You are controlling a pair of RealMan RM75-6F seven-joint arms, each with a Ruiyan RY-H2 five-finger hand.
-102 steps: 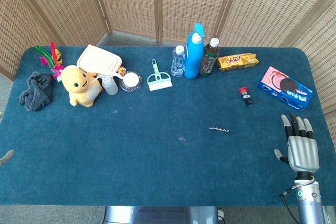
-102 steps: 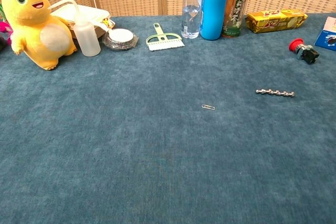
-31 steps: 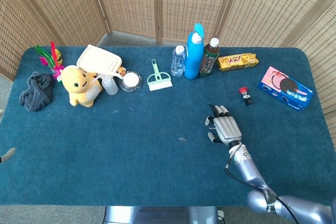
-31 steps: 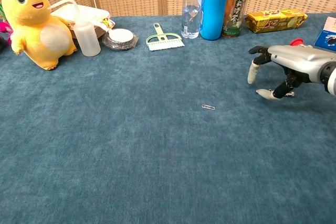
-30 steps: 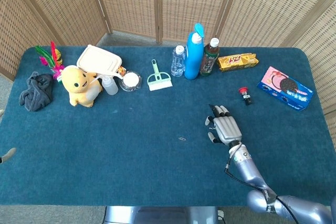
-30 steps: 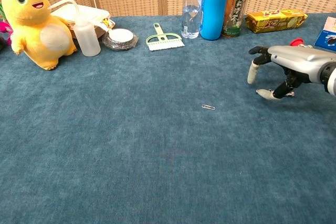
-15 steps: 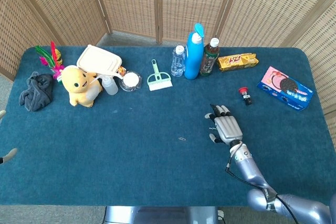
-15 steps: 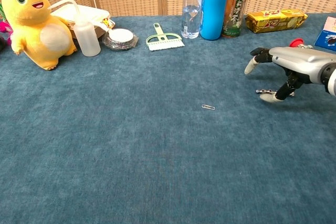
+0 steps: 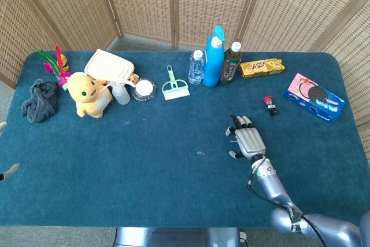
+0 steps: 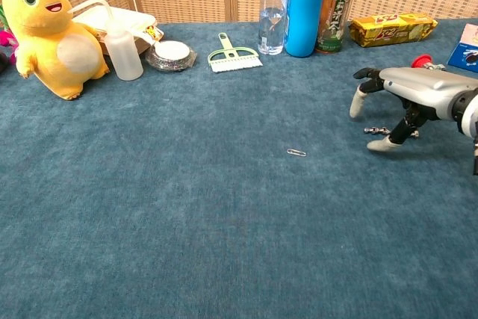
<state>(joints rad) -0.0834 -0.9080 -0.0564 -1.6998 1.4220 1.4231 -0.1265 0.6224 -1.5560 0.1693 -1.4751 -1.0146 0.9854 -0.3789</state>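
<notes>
we see a soft, fuzzy blue table cloth (image 10: 187,244). the right hand (image 10: 407,91) looks like smooth grey metal with pale plastic fingertips (image 10: 357,106). the little bead chain (image 10: 382,131) is shiny metal. the yellow toy (image 10: 48,28) is plush. the blue bottle (image 10: 306,5) is glossy plastic.

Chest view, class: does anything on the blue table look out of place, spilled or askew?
Nothing is spilled or toppled. Two small stray things lie alone on the open blue cloth: a tiny metal paper clip and a short silver beaded chain, over which the right hand arches, fingers spread.
</notes>
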